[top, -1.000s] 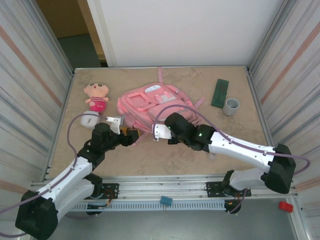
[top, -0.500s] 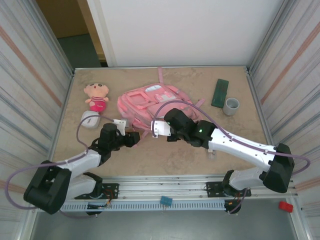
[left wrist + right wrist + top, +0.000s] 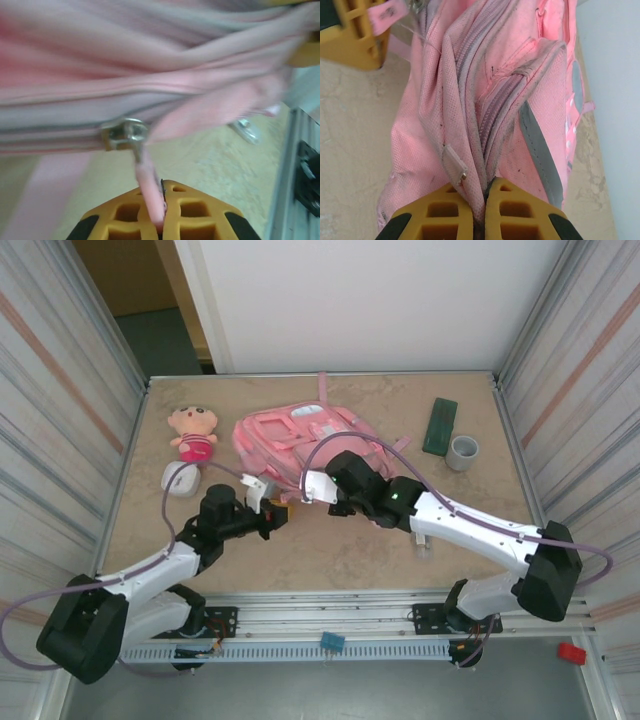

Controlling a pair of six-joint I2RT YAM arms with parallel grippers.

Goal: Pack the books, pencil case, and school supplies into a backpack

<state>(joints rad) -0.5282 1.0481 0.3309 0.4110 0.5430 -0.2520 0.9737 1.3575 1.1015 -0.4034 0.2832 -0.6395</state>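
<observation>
The backpack [image 3: 290, 435] lies on the counter [image 3: 340, 550]. Left claw [image 3: 161, 202]: closed on the backpack's pink zipper pull [image 3: 146, 172]. Right claw [image 3: 481, 200]: clamped on backpack fabric beside a zipper. The pencil case [image 3: 439, 426] lies right of the backpack, well apart.

White-shelled arms [image 3: 470, 530], black joints, looping lilac cables [image 3: 165, 520], yellow-orange pincer fingers [image 3: 437, 212] with square cut-outs.

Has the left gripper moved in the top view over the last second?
Yes. The left gripper shifted right, farther from the plush doll, and shut on the pink zipper pull.
</observation>
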